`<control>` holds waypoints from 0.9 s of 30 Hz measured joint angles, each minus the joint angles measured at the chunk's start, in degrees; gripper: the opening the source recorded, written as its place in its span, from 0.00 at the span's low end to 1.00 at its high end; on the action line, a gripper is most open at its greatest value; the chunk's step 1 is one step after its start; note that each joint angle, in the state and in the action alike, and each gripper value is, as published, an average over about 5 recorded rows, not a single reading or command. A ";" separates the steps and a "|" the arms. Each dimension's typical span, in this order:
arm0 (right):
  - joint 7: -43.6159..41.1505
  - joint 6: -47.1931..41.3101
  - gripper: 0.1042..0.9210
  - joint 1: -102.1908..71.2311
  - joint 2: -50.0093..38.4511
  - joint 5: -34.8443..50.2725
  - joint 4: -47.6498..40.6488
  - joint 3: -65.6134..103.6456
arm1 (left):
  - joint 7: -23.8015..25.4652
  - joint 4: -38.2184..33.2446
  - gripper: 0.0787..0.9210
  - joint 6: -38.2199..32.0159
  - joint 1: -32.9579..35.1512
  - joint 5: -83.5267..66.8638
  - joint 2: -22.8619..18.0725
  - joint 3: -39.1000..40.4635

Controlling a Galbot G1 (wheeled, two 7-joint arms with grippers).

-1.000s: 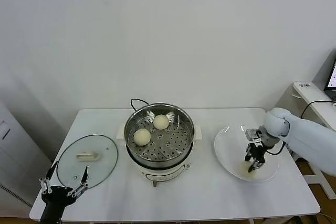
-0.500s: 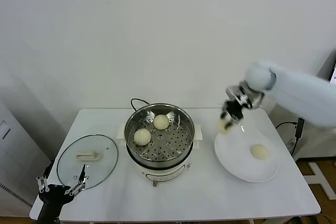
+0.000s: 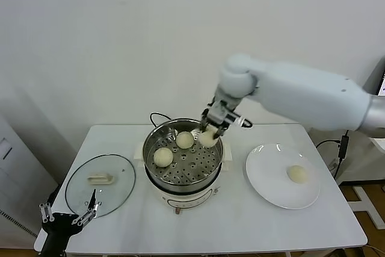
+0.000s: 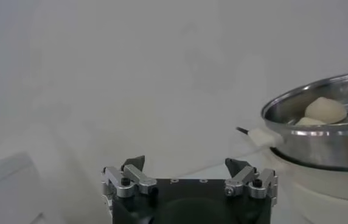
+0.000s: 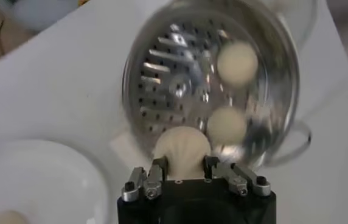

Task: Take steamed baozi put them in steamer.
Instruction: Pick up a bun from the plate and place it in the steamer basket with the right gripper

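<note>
Four baozi show in the head view. Two sit inside the steamer [image 3: 183, 159], one [image 3: 184, 139] toward its rear rim and one [image 3: 162, 156] at its left side, apart from each other. A third baozi [image 3: 209, 139] is pinched between the jaws of the right gripper [image 3: 212, 132], just above the steamer's right rear rim, a little right of frame centre. The right wrist view shows the same grip, the fingers [image 5: 157, 171] pressed on either side of that bun, with the perforated floor and the two resting buns beyond it. The fourth baozi [image 3: 296, 174] lies on the white plate [image 3: 264, 180] at the right of the table [image 3: 240, 221], well apart from the steamer. The glass lid [image 3: 100, 184] lies flat at the left. The left gripper [image 3: 66, 218] hangs at the lower left corner of the frame, off the table's edge, its jaws spread and holding nothing.
</note>
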 measured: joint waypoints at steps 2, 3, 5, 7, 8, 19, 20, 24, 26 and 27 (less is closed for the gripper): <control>-0.03 1.84 0.35 -1.47 1.61 -1.89 0.38 0.24 | -0.01 0.00 0.88 -0.16 0.23 -0.27 0.00 -0.09; -0.07 2.71 0.35 -2.17 2.33 -2.72 0.55 0.31 | -0.01 0.00 0.88 -0.20 0.32 -0.40 0.00 -0.15; -0.24 4.26 0.35 -3.44 3.57 -4.19 0.82 0.44 | -0.02 0.00 0.88 -0.23 0.39 -0.62 0.00 -0.36; -0.53 5.61 0.35 -4.61 4.50 -5.50 0.94 0.58 | -0.02 0.00 0.88 -0.20 0.31 -0.78 0.00 -0.61; -0.68 6.21 0.35 -5.19 4.86 -6.13 1.02 0.66 | -0.02 0.00 0.88 -0.17 0.25 -0.84 0.00 -0.73; -2.30 10.24 0.35 -9.79 6.46 -10.55 1.73 1.48 | 0.00 0.15 0.88 0.17 -0.15 -1.12 0.00 -1.07; -2.39 10.43 0.35 -10.03 6.51 -10.79 1.75 1.56 | 0.00 0.15 0.88 0.22 -0.23 -1.12 0.00 -1.07; -2.48 11.15 0.43 -10.59 6.68 -11.61 1.65 1.95 | 0.02 0.17 0.88 0.38 -0.44 -1.11 0.00 -1.07; -2.44 11.41 0.50 -10.68 6.72 -11.90 1.54 2.26 | 0.03 0.19 0.88 0.43 -0.47 -1.10 0.00 -1.08; -2.42 11.48 0.53 -10.69 6.72 -11.99 1.48 2.42 | 0.04 0.19 0.88 0.44 -0.48 -1.10 0.00 -1.08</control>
